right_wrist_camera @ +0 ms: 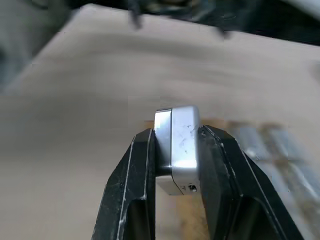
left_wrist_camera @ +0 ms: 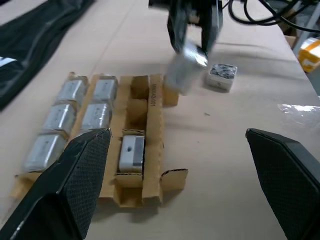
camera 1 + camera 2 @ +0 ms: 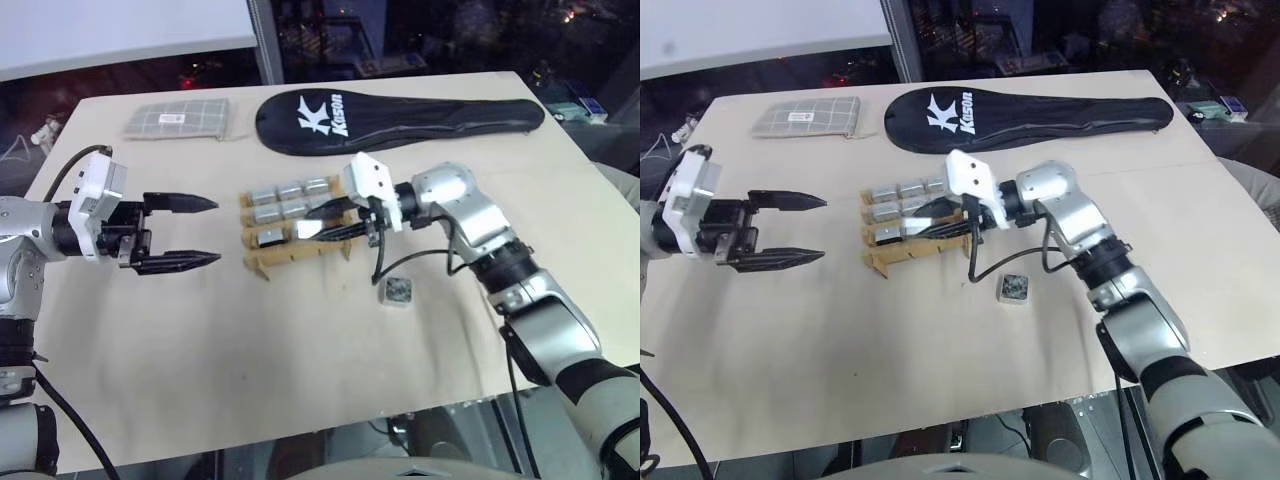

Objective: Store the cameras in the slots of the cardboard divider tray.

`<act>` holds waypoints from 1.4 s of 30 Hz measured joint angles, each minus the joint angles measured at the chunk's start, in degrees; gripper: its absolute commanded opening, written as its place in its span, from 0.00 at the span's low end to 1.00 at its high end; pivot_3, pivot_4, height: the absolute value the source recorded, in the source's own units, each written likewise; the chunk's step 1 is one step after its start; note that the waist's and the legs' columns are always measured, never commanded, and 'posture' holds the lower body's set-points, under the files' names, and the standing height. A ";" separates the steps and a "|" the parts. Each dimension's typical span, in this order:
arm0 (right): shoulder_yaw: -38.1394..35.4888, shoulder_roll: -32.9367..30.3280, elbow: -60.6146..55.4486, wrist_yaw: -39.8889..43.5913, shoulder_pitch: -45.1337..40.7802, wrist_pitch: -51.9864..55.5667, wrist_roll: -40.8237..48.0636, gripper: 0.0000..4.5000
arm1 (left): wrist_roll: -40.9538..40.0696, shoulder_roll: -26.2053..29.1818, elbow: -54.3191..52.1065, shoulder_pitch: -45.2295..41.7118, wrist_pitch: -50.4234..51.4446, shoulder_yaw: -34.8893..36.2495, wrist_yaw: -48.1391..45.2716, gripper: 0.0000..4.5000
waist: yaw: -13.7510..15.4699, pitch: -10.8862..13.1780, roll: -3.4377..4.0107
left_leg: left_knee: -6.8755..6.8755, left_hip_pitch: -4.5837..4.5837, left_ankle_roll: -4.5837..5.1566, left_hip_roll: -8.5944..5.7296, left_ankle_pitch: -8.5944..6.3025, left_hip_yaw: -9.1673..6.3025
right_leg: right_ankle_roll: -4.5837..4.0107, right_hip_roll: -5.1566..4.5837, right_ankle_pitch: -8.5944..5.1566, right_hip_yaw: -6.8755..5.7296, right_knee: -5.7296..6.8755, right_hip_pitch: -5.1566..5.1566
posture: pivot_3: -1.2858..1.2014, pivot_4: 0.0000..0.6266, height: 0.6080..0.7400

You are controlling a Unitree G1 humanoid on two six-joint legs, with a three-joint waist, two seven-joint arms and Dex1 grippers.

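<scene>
Head views: the cardboard divider tray (image 3: 295, 225) lies mid-table, with three rows of three slots. Seven cameras sit in it: three in the far row (image 3: 292, 189), three in the middle row (image 3: 280, 209), and one (image 3: 269, 237) in the near row. The right gripper (image 3: 318, 220) hangs over the tray, clamped on an eighth camera (image 3: 309, 229). A ninth, dark-faced camera (image 3: 397, 291) lies on the table just right of the tray. The left gripper (image 3: 205, 232) hovers left of the tray, fingers wide apart. Beyond the tray lie a black racket cover (image 3: 400, 118) and a grey checked pouch (image 3: 180, 118).

Left wrist view: the held camera (image 2: 186, 72) is blurred, seemingly above the tray's edge (image 2: 154, 102).

Right wrist view: both fingers (image 1: 220, 165) press the held camera's (image 1: 180, 145) sides.
</scene>
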 measured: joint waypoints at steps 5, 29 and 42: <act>-0.75 6.12 16.27 1.90 -7.63 -8.47 -3.64 0.15 | -0.01 -0.35 -2.84 2.05 1.54 1.35 0.81 1.00 | -0.23 0.03 0.04 | 0.00 0.02 -0.02 0.02 0.01 0.00 | -0.03 0.02 0.01 0.02 0.08 -0.06 | 0.52 0.24 1.00; -6.59 11.80 38.28 -8.00 -14.73 -16.26 -17.82 0.15 | -0.12 -0.46 -9.91 8.63 6.31 8.60 2.77 1.00 | -0.31 0.09 0.14 | -0.17 0.03 -0.06 -0.03 0.02 0.03 | -0.04 -0.03 0.02 0.06 0.03 -0.10 | 0.52 0.24 1.00; -9.69 12.64 38.91 -10.54 -15.14 -17.00 -19.74 0.99 | -0.10 -0.49 -9.99 8.55 6.47 8.59 3.41 1.00 | -0.36 0.07 0.12 | -0.72 0.10 -0.21 -0.08 0.11 0.05 | -0.09 -0.08 0.01 0.08 -0.02 -0.24 | 0.52 0.24 1.00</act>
